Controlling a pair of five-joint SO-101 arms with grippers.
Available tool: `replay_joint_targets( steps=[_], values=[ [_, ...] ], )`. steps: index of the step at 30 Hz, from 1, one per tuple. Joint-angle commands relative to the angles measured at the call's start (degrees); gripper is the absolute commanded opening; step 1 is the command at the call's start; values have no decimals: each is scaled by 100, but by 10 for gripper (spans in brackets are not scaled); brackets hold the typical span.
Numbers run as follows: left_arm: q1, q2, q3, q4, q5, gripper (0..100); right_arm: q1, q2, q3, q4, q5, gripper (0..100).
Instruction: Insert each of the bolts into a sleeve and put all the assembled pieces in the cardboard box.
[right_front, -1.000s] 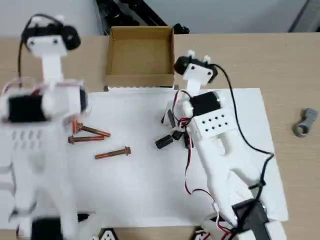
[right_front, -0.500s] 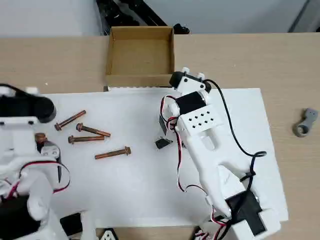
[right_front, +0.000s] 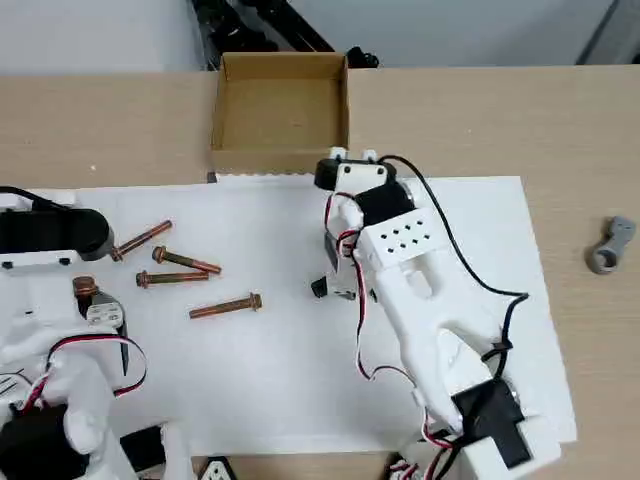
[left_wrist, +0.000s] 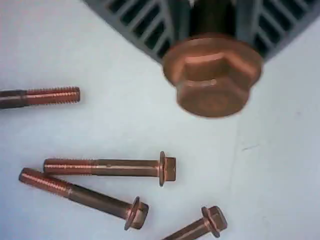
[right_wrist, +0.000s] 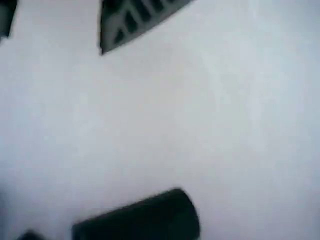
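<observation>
My left gripper (right_front: 88, 296) at the sheet's near left is shut on a copper bolt (right_front: 84, 287). The left wrist view looks at that bolt's hex head (left_wrist: 212, 75), with the shaft clamped between the ribbed fingers (left_wrist: 145, 30). Several loose bolts (right_front: 187, 262) lie on the white sheet (right_front: 270, 380) beside it, also seen as bolts (left_wrist: 107, 167) below the held one. My right gripper (right_front: 336, 272) hangs low at mid-sheet, open, with a black sleeve (right_front: 322, 288) lying just beside it. That sleeve (right_wrist: 137, 217) lies flat under the right wrist camera. The cardboard box (right_front: 282, 150) stands behind.
A grey metal part (right_front: 610, 245) lies on the bare wood at the far right. Dark equipment sits behind the box at the table's back edge. The right arm's body and wires cover the sheet's right half.
The left arm has pulled back from over the bolts toward the near left, carrying one bolt. The right arm has swung slightly left, over the black sleeve.
</observation>
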Motion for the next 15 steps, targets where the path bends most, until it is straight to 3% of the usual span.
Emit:
replay_joint_targets(
  steps=[1,6,15],
  values=[
    [-26,-18,-22,-176,35,5,330,-22,-325,-136,765,117],
    [-26,-18,-22,-176,35,5,382,-22,-202,-488,1697,112],
    [-26,-18,-13,-167,9,5,532,-13,431,-945,1925,115]
  ],
)
